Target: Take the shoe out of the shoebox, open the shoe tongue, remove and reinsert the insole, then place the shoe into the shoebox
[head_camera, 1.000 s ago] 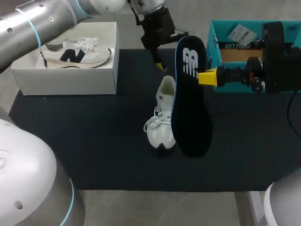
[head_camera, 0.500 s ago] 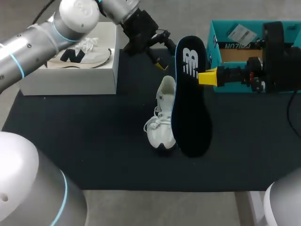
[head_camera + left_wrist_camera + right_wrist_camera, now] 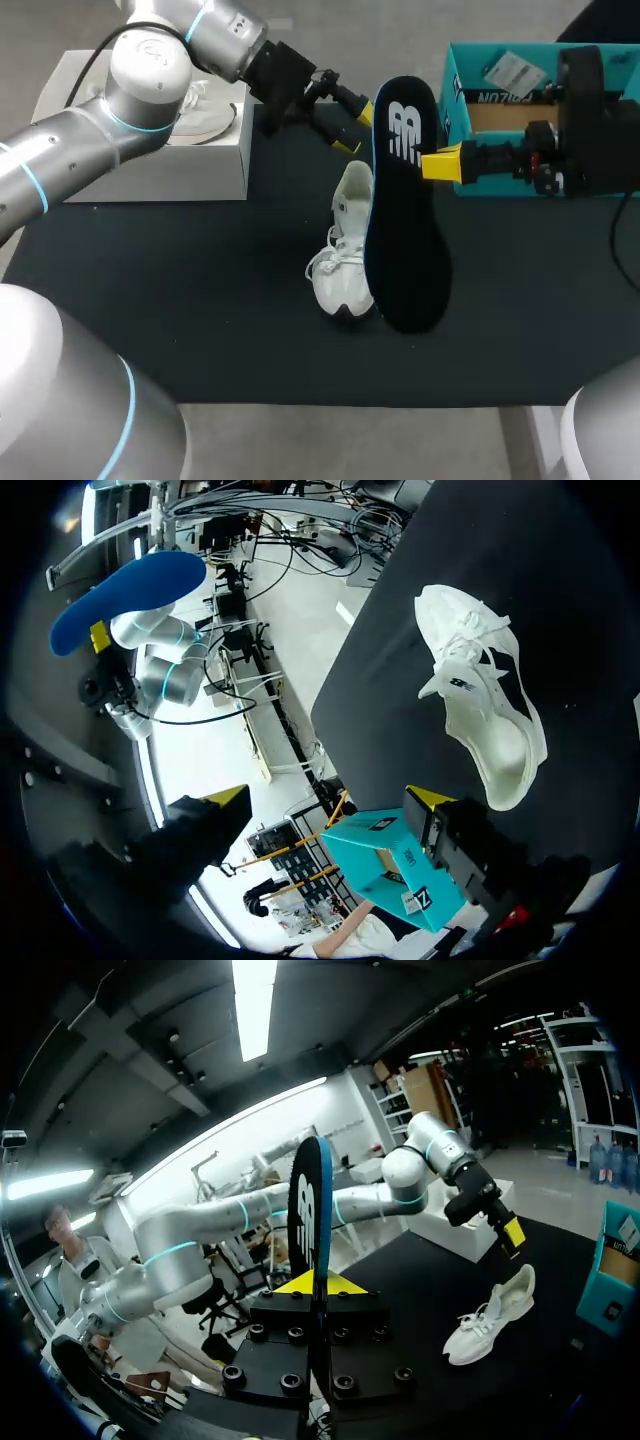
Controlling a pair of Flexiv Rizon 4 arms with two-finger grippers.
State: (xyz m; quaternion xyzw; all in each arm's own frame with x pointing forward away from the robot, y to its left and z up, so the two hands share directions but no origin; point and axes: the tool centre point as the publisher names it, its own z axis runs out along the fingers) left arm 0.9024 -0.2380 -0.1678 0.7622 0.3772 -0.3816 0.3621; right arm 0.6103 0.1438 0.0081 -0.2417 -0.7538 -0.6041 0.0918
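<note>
At mid-table on the dark mat (image 3: 200,300), the white shoe (image 3: 345,240) lies outside both boxes, toe toward the near edge. Right gripper (image 3: 440,163) clamped on the black insole (image 3: 405,230), held in the air, high above the mat and the shoe. Left gripper (image 3: 355,128) spread and empty, above the mat near the shoe's heel, between white shoebox (image 3: 150,165) and insole. Teal box (image 3: 455,110) at far right.
</note>
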